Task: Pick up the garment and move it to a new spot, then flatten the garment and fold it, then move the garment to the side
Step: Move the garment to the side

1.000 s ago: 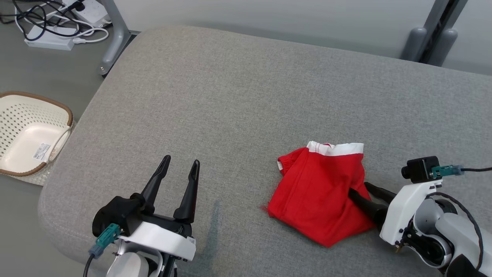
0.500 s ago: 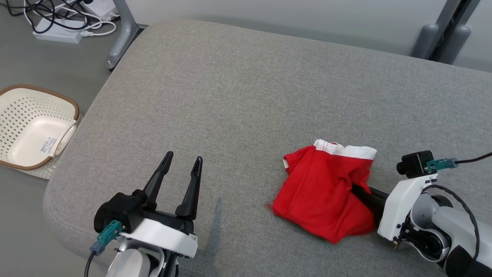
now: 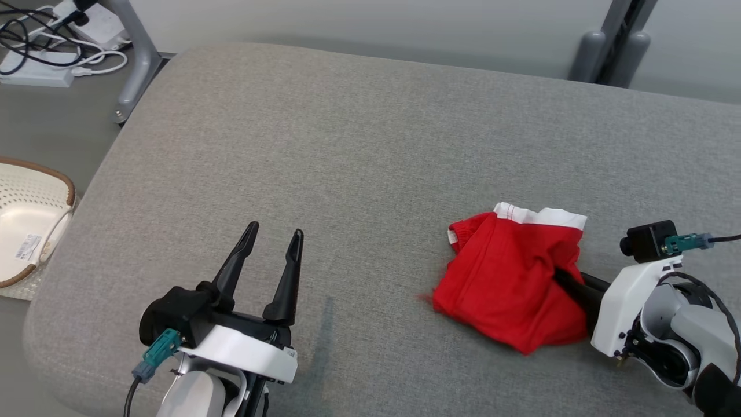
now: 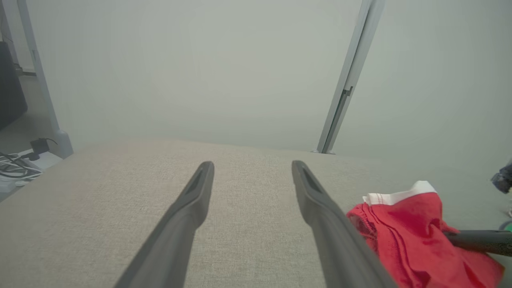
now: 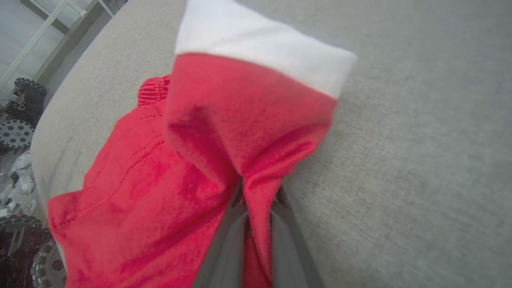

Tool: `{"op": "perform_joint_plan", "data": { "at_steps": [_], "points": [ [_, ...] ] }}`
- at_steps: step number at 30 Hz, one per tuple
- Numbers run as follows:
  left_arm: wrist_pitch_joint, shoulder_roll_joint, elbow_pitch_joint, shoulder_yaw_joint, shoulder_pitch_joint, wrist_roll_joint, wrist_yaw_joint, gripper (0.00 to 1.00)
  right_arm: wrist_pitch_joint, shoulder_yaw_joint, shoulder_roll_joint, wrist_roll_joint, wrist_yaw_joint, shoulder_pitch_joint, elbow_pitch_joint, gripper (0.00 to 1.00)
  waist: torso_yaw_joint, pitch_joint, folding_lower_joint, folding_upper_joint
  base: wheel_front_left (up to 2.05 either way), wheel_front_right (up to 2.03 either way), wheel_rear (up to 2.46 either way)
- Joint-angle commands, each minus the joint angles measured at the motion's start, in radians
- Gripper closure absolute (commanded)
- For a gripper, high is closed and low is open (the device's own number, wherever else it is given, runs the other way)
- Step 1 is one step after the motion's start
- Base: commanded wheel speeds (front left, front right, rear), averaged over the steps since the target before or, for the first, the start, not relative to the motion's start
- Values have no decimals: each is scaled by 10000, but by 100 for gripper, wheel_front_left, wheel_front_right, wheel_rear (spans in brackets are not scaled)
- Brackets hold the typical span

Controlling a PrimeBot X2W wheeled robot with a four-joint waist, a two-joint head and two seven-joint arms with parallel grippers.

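Right gripper (image 3: 560, 274), open before, now pinches garment (image 3: 503, 284) right edge, lower right; left gripper (image 3: 274, 231) wide, well apart.

Crumpled red garment (image 3: 509, 284) with white waistband, bunched on grey cushion (image 3: 347, 174).

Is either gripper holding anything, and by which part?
The right gripper is shut on the red garment, pinching a bunched fold at its right edge, near the white waistband. The left gripper is open, holding nothing.
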Motion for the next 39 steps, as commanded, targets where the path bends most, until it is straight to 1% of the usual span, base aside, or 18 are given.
{"op": "perform_joint_plan", "data": {
  "at_steps": [1,8,18,22,27,30,34,38,39],
  "points": [
    [-31,38,-75,8,-158,-30,10,0,-83,58,-143,-62,-3,-144,58,100,-221,85,0,0,0,0,0],
    [-31,36,-202,-109,-370,140,-40,0,-99,366,-448,-543,-3,-519,226,100,-1148,451,0,0,0,0,0],
    [-31,38,-276,-464,-901,414,-122,0,-298,541,-790,-1935,-8,-1038,553,100,-2601,1144,0,0,0,0,0],
    [-31,42,-279,-585,-1146,533,-142,0,-690,548,-781,-2561,-10,-1384,617,100,-3129,1418,0,0,0,0,0],
    [-32,42,-287,-742,-1376,604,-132,0,-1178,545,-1061,-3203,-6,-1828,454,100,-3667,1570,0,0,0,0,0],
    [-31,42,-294,-784,-1405,611,-134,0,-1260,546,-1439,-3364,-5,-2074,234,100,-3927,1600,0,0,0,0,0],
    [-31,42,-325,-798,-1493,619,-136,0,-1068,547,-2108,-3448,-5,-2392,-40,100,-4180,1688,0,0,0,0,0],
    [-31,42,-349,-858,-1592,666,-135,0,-883,548,-2924,-3554,-5,-2722,-255,100,-4248,1914,0,0,0,0,0],
    [-31,41,-355,-915,-1665,679,-135,0,-792,550,-3358,-3614,-5,-2820,-323,100,-4218,2048,0,0,0,0,0]
  ]
}}
